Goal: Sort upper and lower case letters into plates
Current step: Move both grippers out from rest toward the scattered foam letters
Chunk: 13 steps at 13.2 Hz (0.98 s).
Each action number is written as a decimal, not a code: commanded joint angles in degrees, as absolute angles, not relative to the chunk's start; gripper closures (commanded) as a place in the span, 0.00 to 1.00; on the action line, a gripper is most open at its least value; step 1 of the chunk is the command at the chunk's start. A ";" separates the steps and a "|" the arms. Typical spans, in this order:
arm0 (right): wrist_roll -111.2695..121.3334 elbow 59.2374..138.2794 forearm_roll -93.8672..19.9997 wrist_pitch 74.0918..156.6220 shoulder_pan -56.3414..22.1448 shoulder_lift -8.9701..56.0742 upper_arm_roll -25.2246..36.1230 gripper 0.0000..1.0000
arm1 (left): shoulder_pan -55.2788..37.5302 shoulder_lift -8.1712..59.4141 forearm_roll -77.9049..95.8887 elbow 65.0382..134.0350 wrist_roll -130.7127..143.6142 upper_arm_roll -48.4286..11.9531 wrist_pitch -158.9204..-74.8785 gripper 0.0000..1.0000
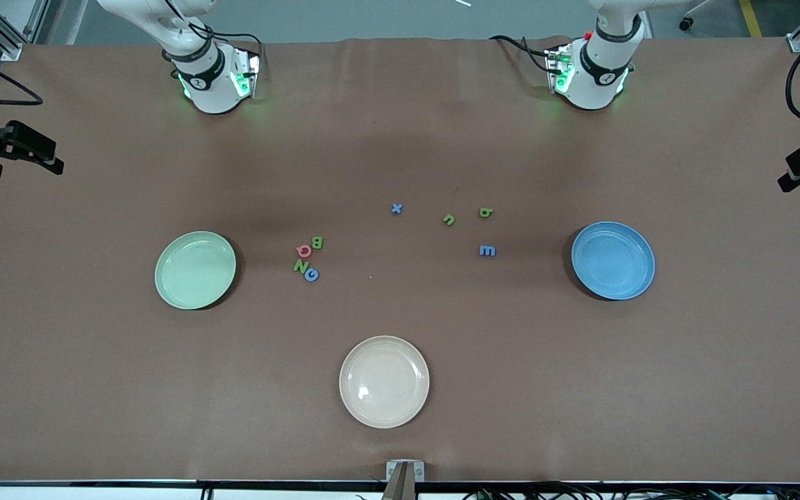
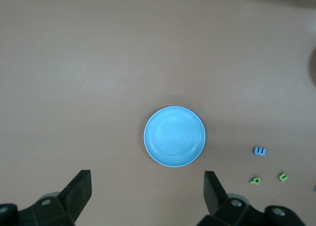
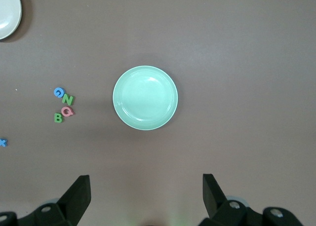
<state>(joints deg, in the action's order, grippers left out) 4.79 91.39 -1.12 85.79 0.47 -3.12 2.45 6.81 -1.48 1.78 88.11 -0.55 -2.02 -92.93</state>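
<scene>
The left gripper [image 2: 145,196] hangs high over the blue plate [image 1: 612,260] at the left arm's end of the table, fingers wide apart; the right gripper [image 3: 144,196] hangs over the green plate [image 1: 195,269] at the right arm's end, fingers also apart. Between the plates, capitals B [image 1: 317,242], Q [image 1: 304,251], N [image 1: 301,266] and G [image 1: 312,275] sit clustered nearer the green plate; small x [image 1: 396,207], n [image 1: 448,220], b [image 1: 485,212] and m [image 1: 487,251] lie scattered nearer the blue plate. A beige plate [image 1: 384,381] sits nearest the front camera.
</scene>
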 commanded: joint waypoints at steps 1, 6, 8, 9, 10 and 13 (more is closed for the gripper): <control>4.75 93.43 -2.02 87.01 0.88 -5.10 2.46 0.00 | 6.95 -2.02 2.11 87.45 -1.14 -2.02 -91.41 0.00; 4.75 93.43 -2.11 86.84 0.88 -5.01 2.46 0.00 | 6.50 -2.02 2.11 88.06 0.86 -3.76 -89.49 0.00; 4.66 93.43 -2.54 86.40 0.88 -5.01 2.46 0.00 | 6.42 -0.54 2.11 88.33 4.81 -8.41 -85.18 0.00; 4.66 93.43 -3.07 86.40 0.88 -5.01 2.55 0.00 | 6.33 -0.09 2.20 89.64 7.18 -11.83 -85.34 0.00; 4.66 93.43 -3.16 86.31 0.97 -5.01 2.55 0.00 | 6.24 0.35 2.20 90.52 10.17 -15.17 -85.60 0.00; 4.75 92.99 -3.08 86.05 0.79 -4.75 2.55 0.00 | 6.15 4.29 2.20 92.63 22.98 -25.89 -88.93 0.00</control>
<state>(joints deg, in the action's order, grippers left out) 4.79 91.50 -2.16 86.02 0.50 -3.13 2.72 5.83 2.06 1.91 91.53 16.88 -20.84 -86.95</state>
